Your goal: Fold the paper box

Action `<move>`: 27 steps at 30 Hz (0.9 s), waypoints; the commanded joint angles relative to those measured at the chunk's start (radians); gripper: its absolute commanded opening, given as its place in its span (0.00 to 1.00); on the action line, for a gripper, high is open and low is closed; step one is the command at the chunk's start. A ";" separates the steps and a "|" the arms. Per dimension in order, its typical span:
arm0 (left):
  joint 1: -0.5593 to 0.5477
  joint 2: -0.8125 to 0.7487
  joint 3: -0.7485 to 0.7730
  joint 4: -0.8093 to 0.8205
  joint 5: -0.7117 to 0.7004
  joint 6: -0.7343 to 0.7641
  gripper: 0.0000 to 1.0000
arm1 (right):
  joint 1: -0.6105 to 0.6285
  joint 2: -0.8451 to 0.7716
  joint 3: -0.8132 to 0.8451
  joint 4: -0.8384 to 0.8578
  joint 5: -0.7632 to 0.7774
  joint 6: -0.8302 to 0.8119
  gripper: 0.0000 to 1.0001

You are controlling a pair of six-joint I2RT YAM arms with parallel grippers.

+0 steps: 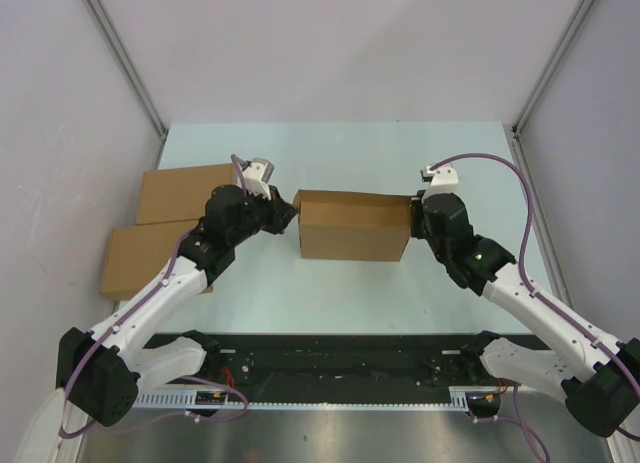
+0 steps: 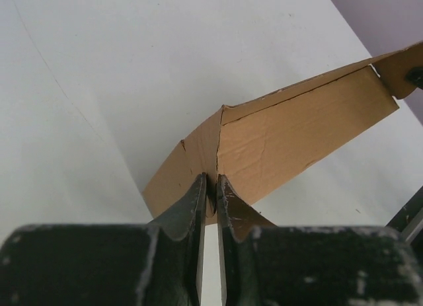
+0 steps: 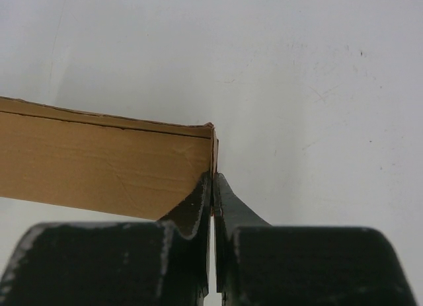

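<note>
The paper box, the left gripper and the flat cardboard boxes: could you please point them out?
paper box point(image 1: 352, 233): top external view, middle of its near wall.
left gripper point(image 2: 211, 182): left wrist view, between the fingertips pinching the box's end.
flat cardboard boxes point(image 1: 182, 193): top external view, top face of the farther one.

What stays hidden from here
Both ends of the paper box point(image 1: 352, 228) vanish behind the left gripper point(image 1: 291, 212) and right gripper point(image 1: 415, 216), part of its inside can't be seen, and the left arm point(image 1: 160, 293) covers part of the two flat boxes point(image 1: 175, 195).
</note>
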 commanded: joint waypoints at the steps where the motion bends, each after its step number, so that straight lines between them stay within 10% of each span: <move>1: 0.003 -0.031 -0.010 0.073 0.036 -0.064 0.12 | 0.003 -0.016 0.012 0.024 -0.012 0.033 0.00; 27: 0.003 -0.033 -0.044 0.087 -0.002 -0.082 0.06 | 0.021 0.045 0.072 -0.053 -0.029 0.132 0.00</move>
